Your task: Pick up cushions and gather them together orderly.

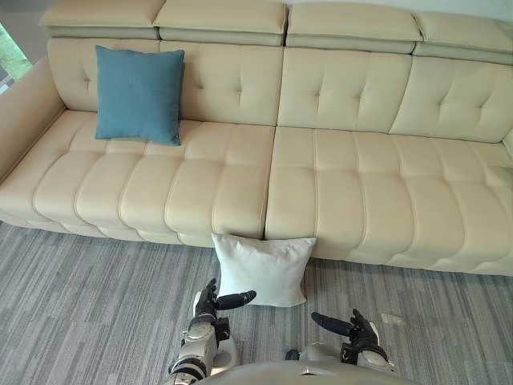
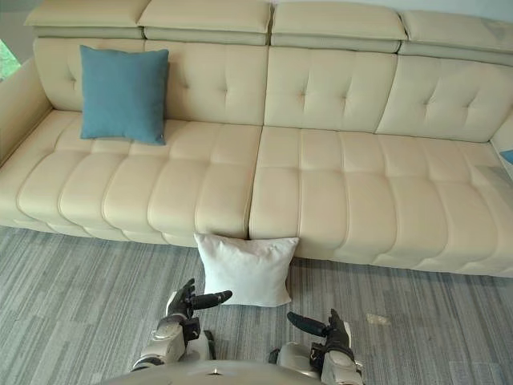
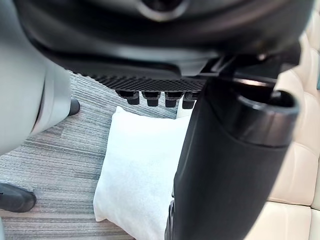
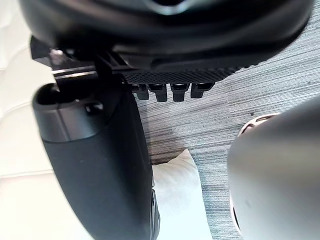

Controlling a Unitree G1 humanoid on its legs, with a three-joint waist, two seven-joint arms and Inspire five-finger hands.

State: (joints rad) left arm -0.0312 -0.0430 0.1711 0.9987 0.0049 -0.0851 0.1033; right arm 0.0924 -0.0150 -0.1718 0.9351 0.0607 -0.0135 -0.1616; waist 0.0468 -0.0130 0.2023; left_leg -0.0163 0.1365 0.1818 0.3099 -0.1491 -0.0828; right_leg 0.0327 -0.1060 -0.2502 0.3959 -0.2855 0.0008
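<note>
Both hands hang open and empty before the white cushion [image 1: 264,269] propped on the carpet [image 1: 88,305] against the sofa [image 1: 353,200] front, the left hand [image 1: 210,305] just beside its lower corner, the right hand [image 1: 357,329] farther off, the blue cushion [image 1: 138,94] up on the seat.

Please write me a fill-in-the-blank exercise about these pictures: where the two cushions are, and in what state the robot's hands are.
1. The blue cushion stands on the sofa, toward the robot's ____ side.
2. The white cushion stands on the grey carpeted ____, against the sofa's front.
3. The left hand and the right hand are low near the white cushion, both ____ and holding nothing.

Missing words: left; floor; open.
</note>
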